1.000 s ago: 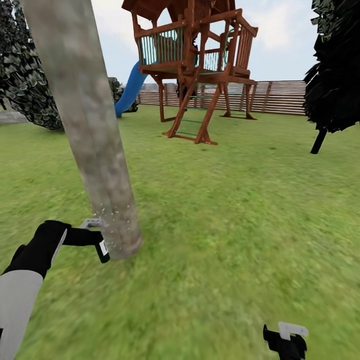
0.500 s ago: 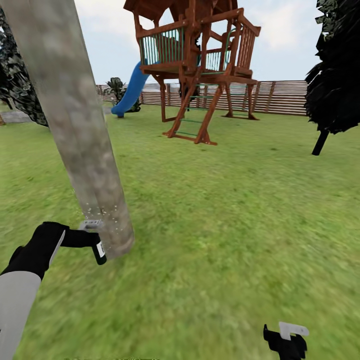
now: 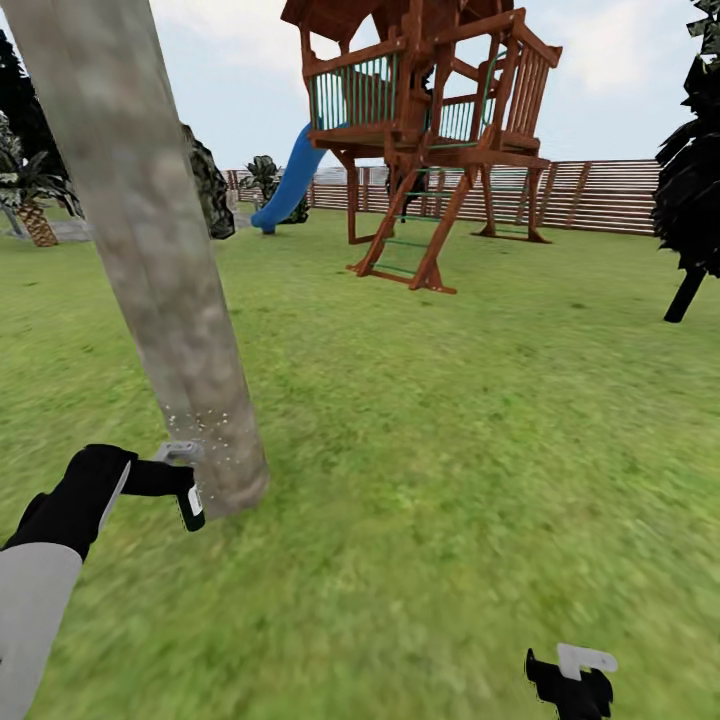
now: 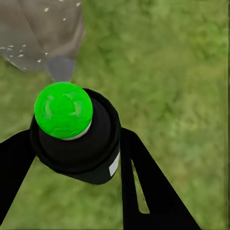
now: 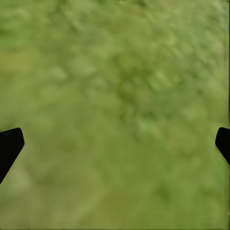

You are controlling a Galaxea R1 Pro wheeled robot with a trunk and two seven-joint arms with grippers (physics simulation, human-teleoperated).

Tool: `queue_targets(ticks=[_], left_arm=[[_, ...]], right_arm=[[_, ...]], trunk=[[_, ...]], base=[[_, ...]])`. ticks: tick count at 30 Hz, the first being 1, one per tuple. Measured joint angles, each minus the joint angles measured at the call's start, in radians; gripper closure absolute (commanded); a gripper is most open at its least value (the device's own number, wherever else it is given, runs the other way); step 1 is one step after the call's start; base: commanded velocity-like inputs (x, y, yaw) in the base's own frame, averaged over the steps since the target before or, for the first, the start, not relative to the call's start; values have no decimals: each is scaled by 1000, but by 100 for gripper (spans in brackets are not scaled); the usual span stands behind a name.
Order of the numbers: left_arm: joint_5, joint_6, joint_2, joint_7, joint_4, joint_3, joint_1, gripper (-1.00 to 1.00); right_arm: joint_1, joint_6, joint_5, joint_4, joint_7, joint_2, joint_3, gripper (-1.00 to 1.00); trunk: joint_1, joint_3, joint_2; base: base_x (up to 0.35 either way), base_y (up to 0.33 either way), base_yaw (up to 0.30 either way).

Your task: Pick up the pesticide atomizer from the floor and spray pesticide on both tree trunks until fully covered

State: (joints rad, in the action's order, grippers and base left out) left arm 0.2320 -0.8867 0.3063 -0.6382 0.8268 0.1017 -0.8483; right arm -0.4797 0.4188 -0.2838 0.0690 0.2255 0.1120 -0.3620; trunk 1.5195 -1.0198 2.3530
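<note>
On the lawn (image 3: 450, 430) of the fenced garden, the robot's left gripper (image 3: 165, 478) pinches a black pesticide atomizer (image 3: 190, 505), its two fingers (image 4: 143, 187) clamped on either side of the body, the green-capped top (image 4: 63, 110) facing the wrist camera. The nozzle end sits just beside the foot of a thick, leaning grey-tan tree trunk (image 3: 150, 250), and pale droplets (image 3: 205, 420) speckle the bark right above the gripper. Judging by that, spraying of this trunk is under way, with only the lowest band marked so far. To do it well, the arm should probably keep the nozzle close and square to the bark, then sweep slowly upward and around, since the upper column looks bare. Farther right stand the wooden play tower (image 3: 430, 130) with its blue slide (image 3: 290, 180) and the slat fence (image 3: 600, 195). At the far right, the right gripper (image 3: 572, 680) hangs low over the grass, jaws spread and holding nothing.
</note>
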Motion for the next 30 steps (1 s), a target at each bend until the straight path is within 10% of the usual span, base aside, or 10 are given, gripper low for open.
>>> queue_targets(ticks=[21, 30], left_arm=[[3, 19, 0, 101, -85, 1, 54, 100], [-23, 227, -24, 220, -338, 5, 69, 100]], right_arm=[[0, 0, 0, 0, 0, -2, 0, -100], [0, 1, -1, 0, 0, 2, 1, -100]], trunk=[[0, 0, 0], [0, 0, 0]], base=[[154, -266, 205], [170, -253, 15]])
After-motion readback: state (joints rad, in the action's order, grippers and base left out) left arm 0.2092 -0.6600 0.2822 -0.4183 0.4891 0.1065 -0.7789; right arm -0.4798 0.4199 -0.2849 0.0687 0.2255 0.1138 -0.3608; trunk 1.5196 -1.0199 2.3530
